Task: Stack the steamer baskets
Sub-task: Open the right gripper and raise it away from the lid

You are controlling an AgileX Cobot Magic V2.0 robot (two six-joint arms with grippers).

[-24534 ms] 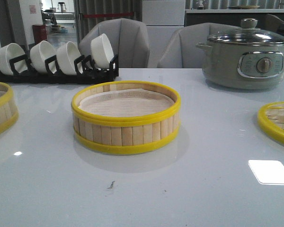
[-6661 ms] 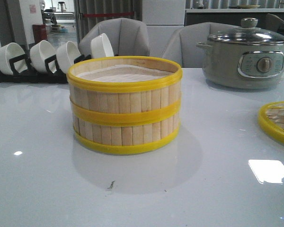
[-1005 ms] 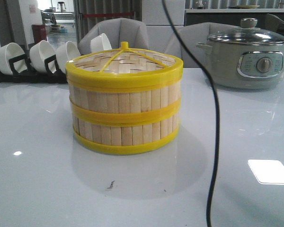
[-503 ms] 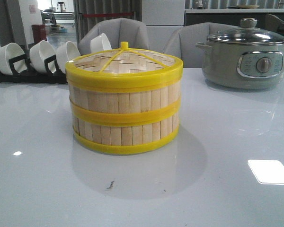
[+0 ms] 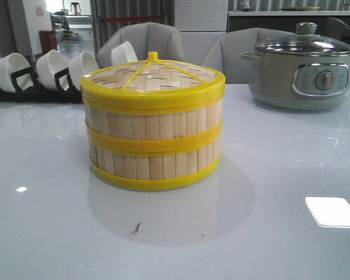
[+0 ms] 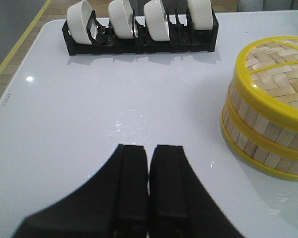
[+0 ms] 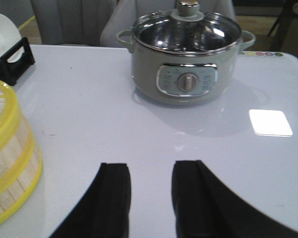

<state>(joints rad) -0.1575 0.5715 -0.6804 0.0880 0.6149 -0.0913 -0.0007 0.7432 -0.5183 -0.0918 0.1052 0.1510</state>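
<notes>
Grey upholstered chairs (image 5: 157,46) line the far side of a glossy white table (image 5: 280,192), where the steamer baskets (image 5: 153,125) stand near the middle as one aligned column, the upper one seated squarely on the lower, their yellow rims meeting in a neat band, and a woven bamboo lid (image 5: 153,74) with a yellow rim and small knob closing the top. A black rack of white bowls (image 5: 58,73) sits behind and to the left, and a grey-green electric pot (image 5: 304,70) with a glass lid sits back right. The left gripper (image 6: 149,156) hovers over bare table beside the stack, its fingers pressed together with nothing between them. The right gripper (image 7: 150,173) hovers between the stack and the pot, its fingers spread apart and empty. Judging by the even rims and level lid, the stacking looks finished, so the step in hand is simply clearing away. Doing that well means drawing both arms back and up on paths that stay off the column, since a sideways brush could slide the top basket or tip the lid, and keeping the right arm clear of the pot.
</notes>
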